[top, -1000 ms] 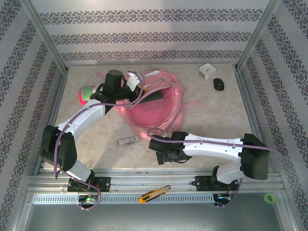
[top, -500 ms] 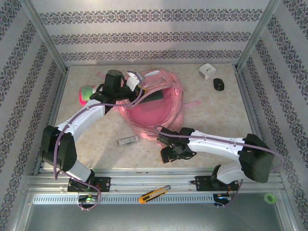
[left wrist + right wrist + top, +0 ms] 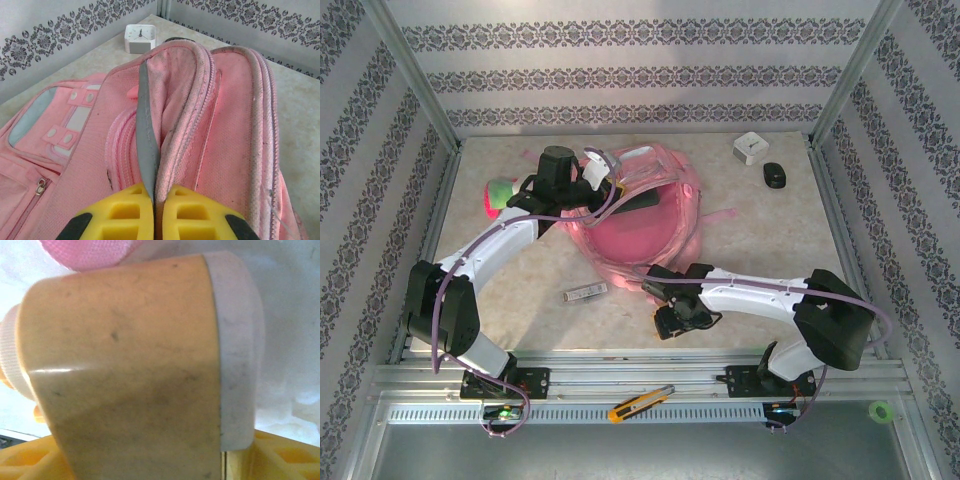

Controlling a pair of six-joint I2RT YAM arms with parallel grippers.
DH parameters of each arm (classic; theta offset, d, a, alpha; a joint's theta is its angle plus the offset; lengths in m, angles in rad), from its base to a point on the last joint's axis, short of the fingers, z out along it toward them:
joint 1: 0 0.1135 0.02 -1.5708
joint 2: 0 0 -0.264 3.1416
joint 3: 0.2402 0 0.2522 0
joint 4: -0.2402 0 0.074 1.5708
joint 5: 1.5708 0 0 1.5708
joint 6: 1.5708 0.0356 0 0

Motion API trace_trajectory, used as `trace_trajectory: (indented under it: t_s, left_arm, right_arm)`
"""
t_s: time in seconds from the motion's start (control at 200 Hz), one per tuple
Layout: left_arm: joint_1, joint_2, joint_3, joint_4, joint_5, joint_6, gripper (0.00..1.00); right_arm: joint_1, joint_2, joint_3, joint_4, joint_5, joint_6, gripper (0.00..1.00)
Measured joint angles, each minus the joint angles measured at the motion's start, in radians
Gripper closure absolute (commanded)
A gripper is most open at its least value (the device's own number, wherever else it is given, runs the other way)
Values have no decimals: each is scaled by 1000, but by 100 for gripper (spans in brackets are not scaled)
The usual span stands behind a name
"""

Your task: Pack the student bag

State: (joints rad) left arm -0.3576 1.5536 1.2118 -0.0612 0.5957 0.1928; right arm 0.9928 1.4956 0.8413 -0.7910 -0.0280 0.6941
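The student bag (image 3: 650,230) is a large pink backpack lying open at the middle back of the table. My left gripper (image 3: 595,185) is at its left rim. In the left wrist view the gripper (image 3: 155,195) is shut on the grey-lined edge of the bag's opening (image 3: 146,130). My right gripper (image 3: 672,318) hangs low at the bag's near edge. In the right wrist view a beige container with a white cap (image 3: 125,365) sits between the yellow fingers (image 3: 280,460), which are still closing on it.
A white clock (image 3: 750,148) and a black mouse (image 3: 775,175) lie at the back right. A plush toy (image 3: 498,192) lies left of the bag. A small silver item (image 3: 586,293) rests on the table's near left. A yellow box cutter (image 3: 640,402) lies on the front rail.
My right gripper has shifted slightly right along the bag's near edge, and its jaws have narrowed around the beige container. The left gripper has held still on the bag's edge.
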Motion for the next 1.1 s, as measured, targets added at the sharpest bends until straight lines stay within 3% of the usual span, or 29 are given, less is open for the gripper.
trace_trajectory:
  t_s: [0.28,0.58,0.819,1.099]
  left_arm:
    - [0,0,-2,2,3,0,100]
    - [0,0,-2,3,3,-21,99]
    - [0,0,-2,15,6,-54,100]
    - [1,8,7,32,11,-87,99]
  right_arm:
    - [-10,-26,0,-5,-4,-14,41]
    - [-14,-285,38,-10,48,61,44]
    - [-146,-378,5,288,87,169,46]
    - [-277,-227,-19,583,63,261,45]
